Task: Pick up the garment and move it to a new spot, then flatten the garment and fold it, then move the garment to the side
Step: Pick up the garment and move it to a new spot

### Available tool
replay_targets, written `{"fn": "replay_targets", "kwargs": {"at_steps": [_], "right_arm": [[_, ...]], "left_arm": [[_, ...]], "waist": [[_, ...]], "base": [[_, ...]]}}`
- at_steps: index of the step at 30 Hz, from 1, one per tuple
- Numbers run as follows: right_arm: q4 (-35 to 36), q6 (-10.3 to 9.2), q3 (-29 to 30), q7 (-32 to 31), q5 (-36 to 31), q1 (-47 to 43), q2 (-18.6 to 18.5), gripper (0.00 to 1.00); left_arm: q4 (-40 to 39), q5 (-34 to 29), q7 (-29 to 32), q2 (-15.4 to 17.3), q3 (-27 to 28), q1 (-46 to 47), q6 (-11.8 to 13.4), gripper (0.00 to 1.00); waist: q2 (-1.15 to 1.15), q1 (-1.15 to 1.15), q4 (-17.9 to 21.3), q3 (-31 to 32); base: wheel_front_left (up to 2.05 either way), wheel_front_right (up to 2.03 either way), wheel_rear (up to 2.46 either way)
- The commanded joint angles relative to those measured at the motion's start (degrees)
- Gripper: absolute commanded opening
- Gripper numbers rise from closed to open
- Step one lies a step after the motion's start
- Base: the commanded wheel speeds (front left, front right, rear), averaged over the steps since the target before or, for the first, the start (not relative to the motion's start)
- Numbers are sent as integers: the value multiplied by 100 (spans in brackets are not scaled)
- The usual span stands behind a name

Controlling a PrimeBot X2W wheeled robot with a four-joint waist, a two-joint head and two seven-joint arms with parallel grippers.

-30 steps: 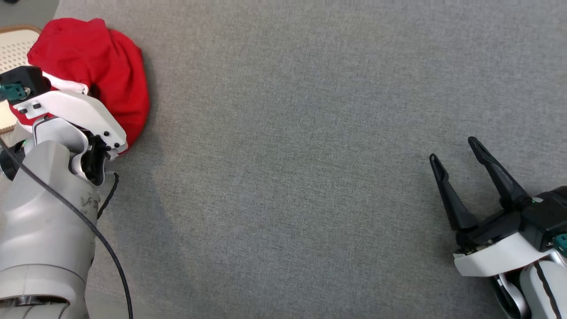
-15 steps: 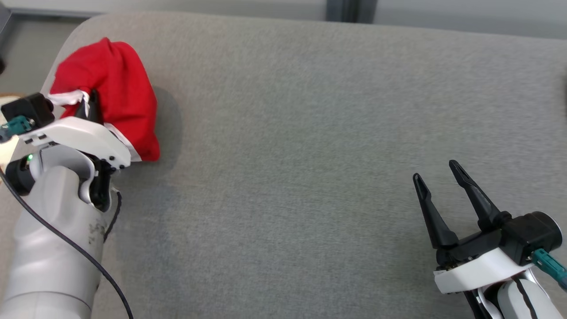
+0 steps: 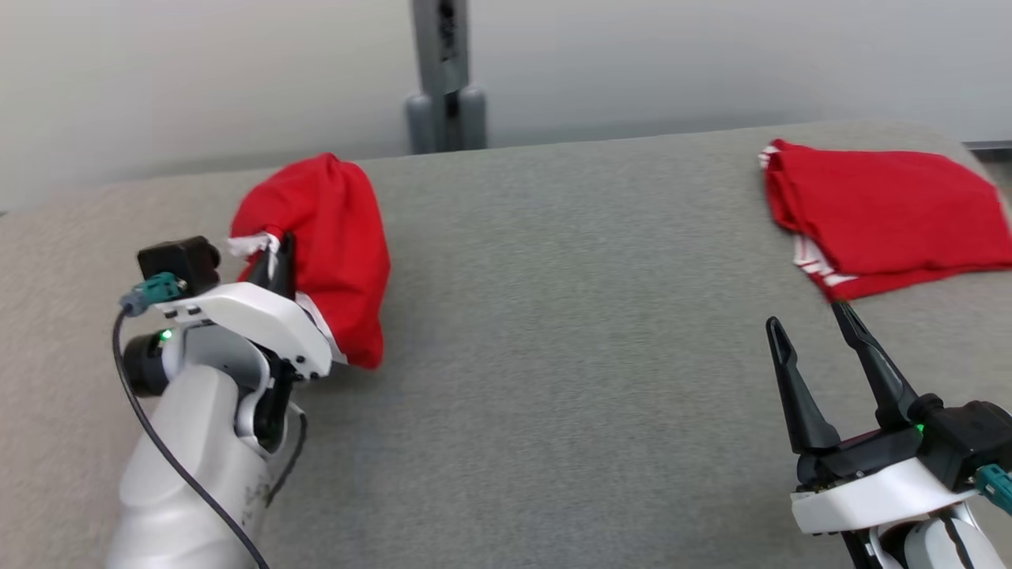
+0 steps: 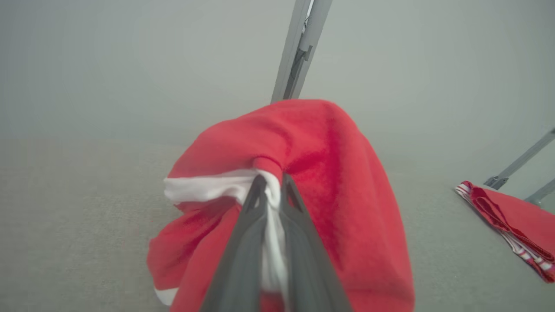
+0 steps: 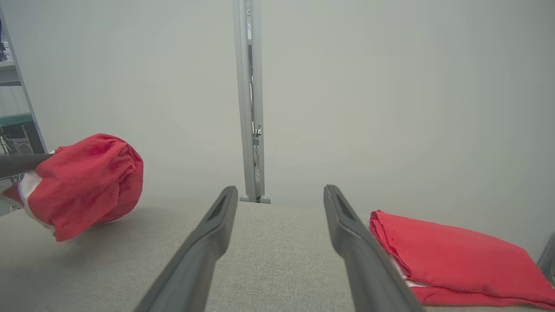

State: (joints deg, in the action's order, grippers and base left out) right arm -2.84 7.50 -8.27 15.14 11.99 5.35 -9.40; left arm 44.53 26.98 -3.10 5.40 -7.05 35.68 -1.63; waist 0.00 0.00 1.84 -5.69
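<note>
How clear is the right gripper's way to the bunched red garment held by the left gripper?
Probably yes. The right gripper is open, and only bare grey surface lies between it and the bunched garment clamped in the left gripper. The folded garment lies beyond it, out of that path.

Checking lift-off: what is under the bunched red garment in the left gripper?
Under the bunched red garment, shut in the left gripper, lies bare grey surface with its shadow. Whether the lowest fold touches it cannot be told.
</note>
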Motion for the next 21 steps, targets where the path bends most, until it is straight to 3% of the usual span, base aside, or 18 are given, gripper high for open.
{"fn": "replay_targets", "kwargs": {"at_steps": [1,12,21], "right_arm": [[34,-2,35,-1,-22,-63,9,100],[123,-2,124,-1,-39,-81,110,100],[171,-2,-26,-1,-2,183,232,100]], "left_arm": [[-217,3,89,-22,-72,-179,51,0],[-1514,151,812,-205,-664,-817,465,0],[-1486,452,877,-232,-1585,-861,786,0]], "waist": [[0,0,522,276],[0,0,1458,2],[0,0,1990,-449]], "base": [[0,0,0],[0,0,0],[0,0,0]]}}
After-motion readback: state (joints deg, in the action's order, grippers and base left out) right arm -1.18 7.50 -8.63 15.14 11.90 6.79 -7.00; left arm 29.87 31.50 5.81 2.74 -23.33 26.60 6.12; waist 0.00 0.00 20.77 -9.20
